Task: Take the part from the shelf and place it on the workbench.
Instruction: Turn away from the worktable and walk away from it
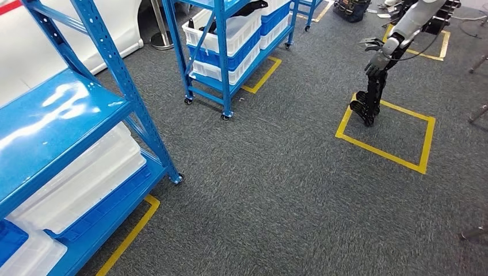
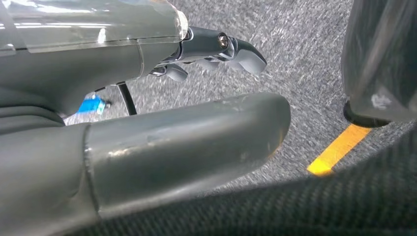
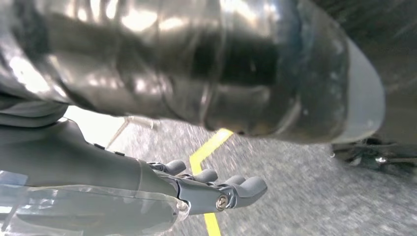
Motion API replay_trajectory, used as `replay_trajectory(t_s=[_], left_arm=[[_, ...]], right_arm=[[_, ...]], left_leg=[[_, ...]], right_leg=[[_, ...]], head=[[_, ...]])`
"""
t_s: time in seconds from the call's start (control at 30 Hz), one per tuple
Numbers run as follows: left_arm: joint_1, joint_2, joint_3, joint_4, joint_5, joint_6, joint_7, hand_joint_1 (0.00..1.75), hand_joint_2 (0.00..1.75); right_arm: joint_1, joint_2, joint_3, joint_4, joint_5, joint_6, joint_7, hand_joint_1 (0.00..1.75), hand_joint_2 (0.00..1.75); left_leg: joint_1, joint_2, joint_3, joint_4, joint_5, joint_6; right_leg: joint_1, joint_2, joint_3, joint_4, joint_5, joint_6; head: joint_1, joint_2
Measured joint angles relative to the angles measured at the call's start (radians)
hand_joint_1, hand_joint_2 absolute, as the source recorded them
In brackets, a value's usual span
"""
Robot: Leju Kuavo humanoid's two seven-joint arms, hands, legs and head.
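Dark parts (image 1: 244,10) are lying in the top white bin (image 1: 230,34) of the wheeled blue rack (image 1: 224,80) at the far side of the carpet (image 1: 276,190). One of these is being taken, as a judgement, for the task's part, since they are too small to be identified with certainty. The part is being kept in an open-topped bin at the upper level, presumably so that it can be reached from above.

Nothing is being held by the left hand (image 2: 123,98). Its fingers (image 2: 216,49) are loosely bent and apart from the thumb, with carpet seen between them. Nothing is being gripped by the right hand (image 3: 147,187) either, and its fingers (image 3: 231,189) are stretched out over the floor. Both arms are judged to be hanging low because the rack is well apart from the robot and has to be approached first.

Nearer, a second blue shelf (image 1: 57,121) is standing at the left, with white lidded bins (image 1: 80,178) stored beneath its top board. Its corner post and caster are projecting toward the path and are to be passed with care. A yellow tape square (image 1: 403,155) is marking the carpet at the right. Over it a silver arm (image 1: 414,20) is reaching down with a dark shape below it, and what that shape is cannot be told.
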Motion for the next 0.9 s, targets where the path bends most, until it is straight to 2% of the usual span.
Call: replay_trajectory(t_s=[0.03,0.1,0.13,0.17,0.23,0.27,0.3,0.33,0.37,0.4,0.43,0.5,0.53,0.57,0.6,0.63,0.67,0.7,0.73,0.77,0.8,0.83,0.87,0.9], left_arm=[[0.000,0.000,0.000,0.000,-0.001,0.000,0.000,0.00,0.00],[0.003,0.000,0.000,0.000,-0.002,0.000,0.000,0.00,0.00],[0.005,0.000,0.000,0.000,-0.002,0.000,0.000,0.00,0.00],[0.005,0.000,-0.001,0.000,-0.002,0.000,0.000,0.00,0.00],[0.003,0.001,-0.001,0.000,-0.004,0.000,0.001,0.00,0.00],[0.001,0.002,-0.002,0.000,-0.004,0.000,0.001,0.00,0.00],[0.001,0.002,-0.002,0.001,-0.005,0.000,0.002,0.00,0.00],[0.001,0.002,-0.003,0.001,-0.007,0.000,0.003,0.00,0.00],[0.002,0.002,-0.004,0.001,-0.008,-0.001,0.003,0.00,0.00],[0.002,0.002,-0.005,0.001,-0.011,-0.001,0.004,0.00,0.00],[0.002,0.002,-0.007,0.000,-0.013,-0.001,0.004,0.00,0.00],[0.001,0.002,-0.011,0.000,-0.017,-0.001,0.005,0.00,0.00],[0.001,0.002,-0.013,0.000,-0.019,-0.001,0.005,0.00,0.00],[0.002,0.002,-0.016,0.001,-0.020,-0.001,0.005,0.00,0.00],[0.004,0.002,-0.019,0.001,-0.021,-0.001,0.005,0.00,0.00],[0.005,0.002,-0.021,0.001,-0.021,-0.001,0.005,0.00,0.00],[0.006,0.001,-0.023,0.001,-0.022,-0.001,0.004,0.00,0.00],[0.005,0.001,-0.024,0.001,-0.023,-0.001,0.004,0.00,0.00],[0.003,0.000,-0.024,0.001,-0.023,-0.001,0.003,0.00,0.00],[0.002,0.000,-0.025,0.001,-0.023,-0.001,0.003,0.00,0.00],[0.001,0.000,-0.025,0.001,-0.023,-0.001,0.003,0.00,0.00],[0.001,-0.001,-0.026,0.001,-0.024,-0.001,0.003,0.00,0.00],[0.001,-0.001,-0.027,0.001,-0.024,-0.001,0.003,0.00,0.00],[0.000,-0.001,-0.027,0.001,-0.024,-0.001,0.003,0.00,0.00]], right_arm=[[-0.001,0.000,-0.002,0.000,0.001,0.000,0.000,0.00,0.00],[-0.004,0.000,-0.005,0.000,0.001,0.000,0.000,0.00,0.00],[-0.004,0.000,-0.006,0.000,0.002,0.000,0.000,0.00,0.00],[-0.004,0.000,-0.006,0.000,0.002,0.000,0.000,0.00,0.00],[-0.002,0.000,-0.007,0.000,0.003,0.000,0.000,0.00,0.00],[-0.001,0.000,-0.008,0.000,0.003,0.000,0.000,0.00,0.00],[0.000,0.000,-0.009,0.000,0.003,0.000,0.000,0.00,0.00],[0.000,0.000,-0.009,0.000,0.004,0.000,0.000,0.00,0.00],[0.000,0.000,-0.010,0.000,0.004,0.000,0.000,0.00,0.00],[-0.001,0.000,-0.010,0.000,0.004,0.000,0.000,0.00,0.00],[-0.001,0.000,-0.011,0.000,0.005,0.000,0.000,0.00,0.00],[-0.002,0.000,-0.012,0.000,0.007,0.002,0.000,0.00,0.00],[-0.003,0.001,-0.012,0.000,0.007,0.003,0.000,0.00,0.00],[-0.005,0.001,-0.013,0.000,0.007,0.003,0.000,0.00,0.00],[-0.007,0.002,-0.013,0.000,0.007,0.004,0.000,0.00,0.00],[-0.009,0.002,-0.013,0.000,0.008,0.004,0.000,0.00,0.00],[-0.010,0.003,-0.013,-0.001,0.008,0.004,0.000,0.00,0.00],[-0.009,0.003,-0.013,-0.001,0.008,0.003,0.000,0.00,0.00],[-0.008,0.003,-0.013,-0.001,0.008,0.003,0.000,0.00,0.00],[-0.007,0.003,-0.014,-0.001,0.008,0.003,0.000,0.00,0.00],[-0.006,0.003,-0.014,-0.001,0.009,0.003,0.000,0.00,0.00],[-0.005,0.003,-0.014,-0.001,0.009,0.003,0.000,0.00,0.00],[-0.005,0.003,-0.015,-0.001,0.010,0.003,0.000,0.00,0.00],[-0.005,0.003,-0.015,-0.001,0.010,0.003,0.000,0.00,0.00]], left_leg=[[0.001,-0.010,-0.005,0.002,-0.001,-0.006],[0.004,-0.028,-0.010,0.001,0.001,-0.018],[0.004,-0.018,-0.013,0.007,-0.003,-0.022],[0.003,0.004,-0.022,0.027,-0.017,-0.026],[0.002,0.068,-0.070,0.127,-0.072,-0.032],[0.003,0.085,-0.105,0.196,-0.104,-0.036],[0.004,0.092,-0.135,0.254,-0.124,-0.040],[0.005,0.096,-0.150,0.283,-0.126,-0.042],[0.006,0.100,-0.149,0.278,-0.112,-0.043],[0.007,0.107,-0.124,0.230,-0.081,-0.042],[0.007,0.124,-0.086,0.158,-0.045,-0.040],[0.001,0.165,-0.022,0.037,-0.003,-0.029],[-0.002,0.177,-0.009,0.010,0.002,-0.023],[-0.006,0.175,-0.008,0.004,-0.001,-0.017],[-0.006,0.163,-0.009,0.000,0.001,-0.011],[-0.004,0.152,-0.006,-0.006,0.005,-0.006],[-0.002,0.141,-0.003,-0.012,0.010,0.001],[0.001,0.130,0.000,-0.018,0.015,0.006],[0.003,0.120,0.002,-0.021,0.018,0.009],[0.003,0.109,0.001,-0.021,0.019,0.012],[0.002,0.096,0.000,-0.020,0.019,0.013],[0.001,0.083,0.000,-0.019,0.018,0.013],[0.001,0.068,0.001,-0.018,0.018,0.012],[0.002,0.052,0.002,-0.016,0.017,0.011]], right_leg=[[0.001,0.012,0.005,-0.016,0.000,-0.003],[0.002,-0.007,0.008,-0.023,0.002,-0.011],[0.002,-0.020,0.012,-0.028,0.003,-0.018],[0.001,-0.034,0.016,-0.034,0.005,-0.025],[0.003,-0.063,0.022,-0.040,0.005,-0.036],[0.005,-0.078,0.022,-0.040,0.003,-0.039],[0.007,-0.093,0.022,-0.039,0.001,-0.040],[0.008,-0.108,0.023,-0.038,-0.001,-0.041],[0.009,-0.121,0.024,-0.038,-0.003,-0.041],[0.010,-0.134,0.027,-0.038,-0.006,-0.039],[0.011,-0.146,0.031,-0.037,-0.009,-0.037],[0.015,-0.168,0.041,-0.037,-0.017,-0.029],[0.017,-0.176,0.045,-0.037,-0.020,-0.024],[0.018,-0.185,0.048,-0.039,-0.022,-0.019],[0.018,-0.194,0.053,-0.041,-0.023,-0.014],[0.016,-0.190,0.056,-0.040,-0.026,-0.009],[0.014,-0.170,0.054,-0.029,-0.037,-0.004],[0.012,-0.141,0.042,0.002,-0.060,0.000],[0.010,-0.107,0.016,0.056,-0.092,0.003],[0.009,-0.083,-0.020,0.126,-0.126,0.004],[0.009,-0.074,-0.056,0.193,-0.151,0.005],[0.009,-0.071,-0.081,0.236,-0.157,0.005],[0.008,-0.070,-0.089,0.240,-0.141,0.005],[0.006,-0.066,-0.077,0.202,-0.105,0.005]], head=[[0.000,0.000],[0.000,0.000],[0.000,0.000],[-0.001,0.000],[-0.003,0.000],[-0.003,0.000],[-0.003,0.000],[-0.003,0.000],[-0.003,0.000],[-0.003,0.000],[-0.003,0.000],[-0.003,0.000],[-0.003,0.000],[-0.003,0.000],[-0.002,0.000],[-0.003,0.000],[-0.002,0.000],[-0.002,0.000],[-0.002,0.000],[-0.002,0.000],[-0.002,0.000],[-0.002,0.000],[-0.002,0.000],[-0.002,0.000]])
